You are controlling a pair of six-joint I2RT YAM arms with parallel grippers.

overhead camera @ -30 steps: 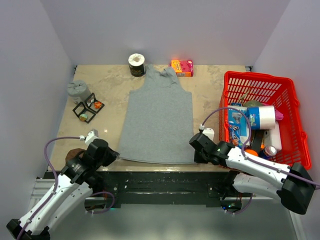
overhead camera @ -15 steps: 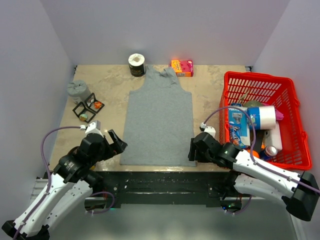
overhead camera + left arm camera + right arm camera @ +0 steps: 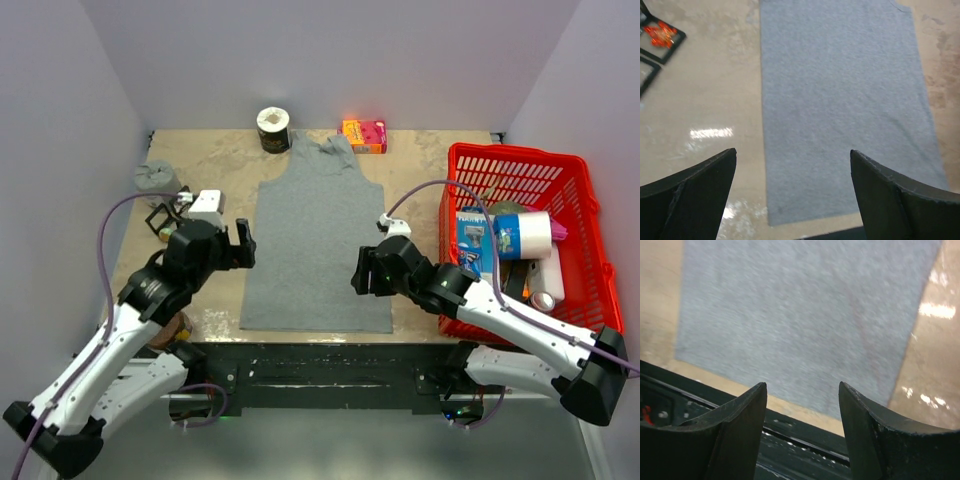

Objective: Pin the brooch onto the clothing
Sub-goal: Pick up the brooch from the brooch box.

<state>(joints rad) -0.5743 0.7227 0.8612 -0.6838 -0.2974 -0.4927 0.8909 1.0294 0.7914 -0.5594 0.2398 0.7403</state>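
From above, we saw the clothing [image 3: 315,240] spread flat and lengthwise on the worktop [image 3: 420,190], with its neckline away from the arms. We judged this was to offer a smooth front for pinning. The left jaws hung wide apart and empty just off the clothing's left edge. The right jaws, parted rather less and equally empty, hovered over its right edge near the hem. Left of the clothing stood small black frames [image 3: 160,220], partly hidden by the left wrist, and there we could not make out the brooch. A red basket [image 3: 520,165] sat well to the clothing's right, with bare worktop between.

The left wrist view showed the brooch [image 3: 661,34] lying inside one black frame, well left of the clothing and touching neither it nor the jaws. Bare worktop ran between frame and cloth, which we judged an open lane for reaching.

The right wrist view, somewhat blurred, showed the clothing's hem close to the worktop's near edge, with a dark rail below. We judged there was little spare room on that side. Nothing sat between the jaws.
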